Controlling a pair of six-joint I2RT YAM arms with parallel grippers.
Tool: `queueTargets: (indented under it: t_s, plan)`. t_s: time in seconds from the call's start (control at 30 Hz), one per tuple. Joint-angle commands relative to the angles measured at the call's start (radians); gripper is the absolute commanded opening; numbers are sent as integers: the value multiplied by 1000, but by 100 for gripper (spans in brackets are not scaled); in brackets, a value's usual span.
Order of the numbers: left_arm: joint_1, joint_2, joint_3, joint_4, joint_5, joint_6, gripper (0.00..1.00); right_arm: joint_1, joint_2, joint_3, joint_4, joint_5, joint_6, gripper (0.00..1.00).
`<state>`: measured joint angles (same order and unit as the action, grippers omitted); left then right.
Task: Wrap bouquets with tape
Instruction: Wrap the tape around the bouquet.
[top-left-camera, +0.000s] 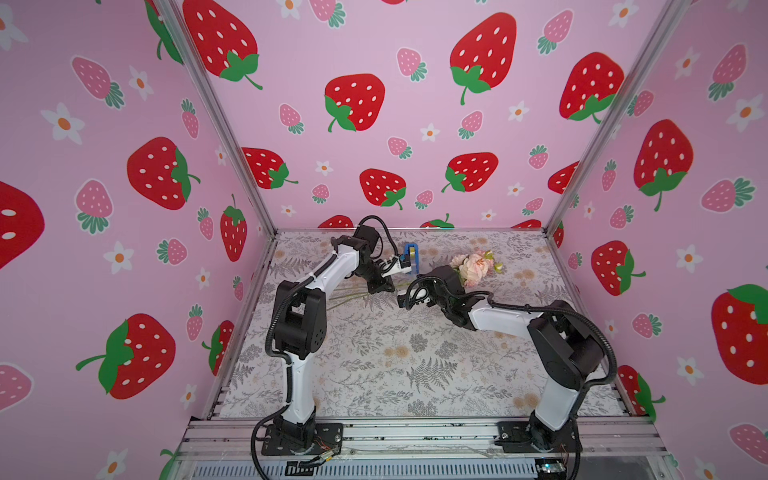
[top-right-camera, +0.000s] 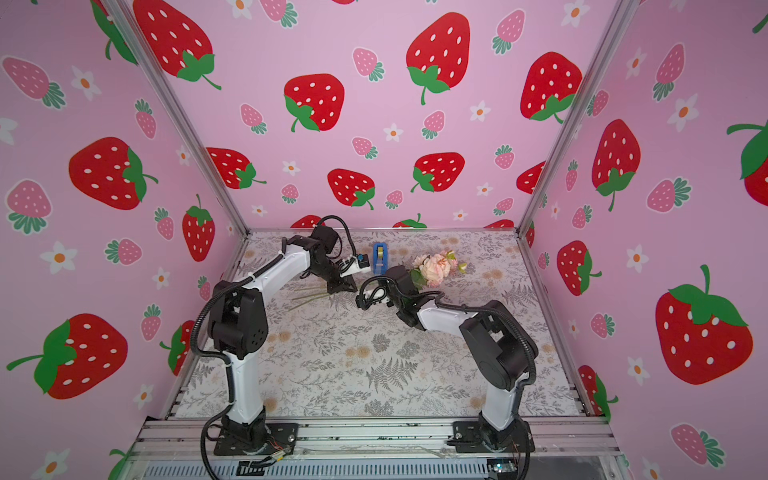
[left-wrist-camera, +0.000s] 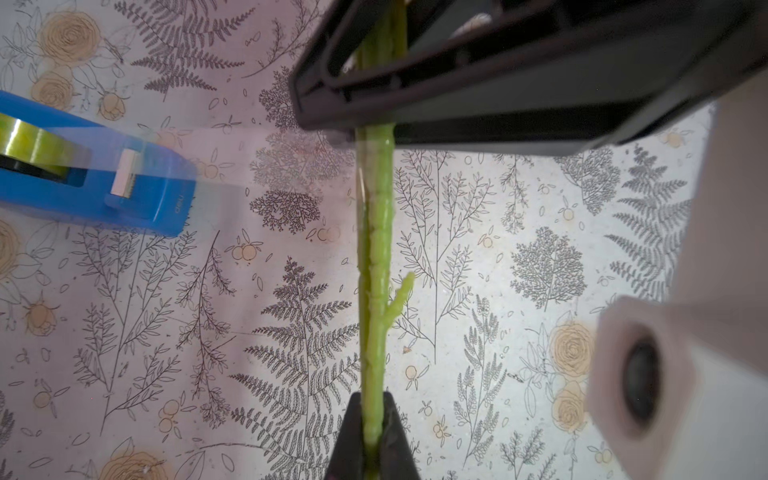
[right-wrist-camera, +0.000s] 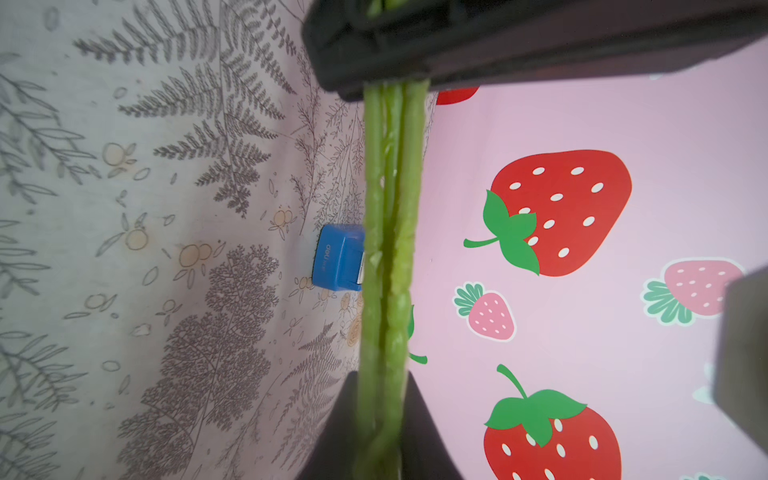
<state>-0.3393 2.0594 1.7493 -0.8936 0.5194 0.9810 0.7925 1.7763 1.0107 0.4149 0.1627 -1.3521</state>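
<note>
The bouquet (top-left-camera: 471, 266) spans the far half of the table (top-left-camera: 374, 374); its pale pink and cream blooms (top-right-camera: 434, 268) sit toward the far right, just behind the right arm's wrist, and its thin green stems (top-left-camera: 349, 297) run from there toward the left arm, their cut ends showing past that arm in both top views. The stems are gripped at one place. In the left wrist view the left gripper (left-wrist-camera: 372, 399) is closed tight on them, black fingers (left-wrist-camera: 397, 432) pressed to either side. In the right wrist view the right gripper (right-wrist-camera: 382, 374) is opening around the three bunched stems, so it is not clamped on the bouquet. Between the two grippers the stems run straight, and one short side shoot (left-wrist-camera: 401, 295) sticks out.

The blue tape dispenser (top-right-camera: 380, 257) stands upright near the far edge of the table, just beyond the left arm's wrist and apart from the stems; its yellowish roll of tape (left-wrist-camera: 33, 141) sits in the body with the metal cutter (left-wrist-camera: 124, 172) at the front. The table carries a grey fern and rose print; strawberry-patterned pink walls (top-left-camera: 353, 104) enclose it on three sides.
</note>
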Motion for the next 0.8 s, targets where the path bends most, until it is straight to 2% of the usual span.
queueTargets:
  t_s: [0.0,0.13,0.27,0.37,0.57,0.67,0.77]
  plan:
    - [-16,-37,-1,-16,-4,60,0,14,-94,-17,-11,-41,77,60]
    - [-34,-100,-120,148,-63,50,0,11,-213,-14,-188,-103,143,62]
    - [-67,-165,-263,395,-191,52,0,-37,-325,50,-357,-318,321,62]
    - [-88,-198,-344,565,-233,57,0,-71,-339,105,-402,-360,428,59]
    - [-149,-236,-459,774,-363,199,0,-176,-237,266,-571,-469,571,54]
    - [-154,-261,-518,887,-376,211,0,-208,-172,333,-646,-526,606,53]
    - [-161,-278,-556,948,-440,248,0,-231,-71,464,-826,-616,593,53]
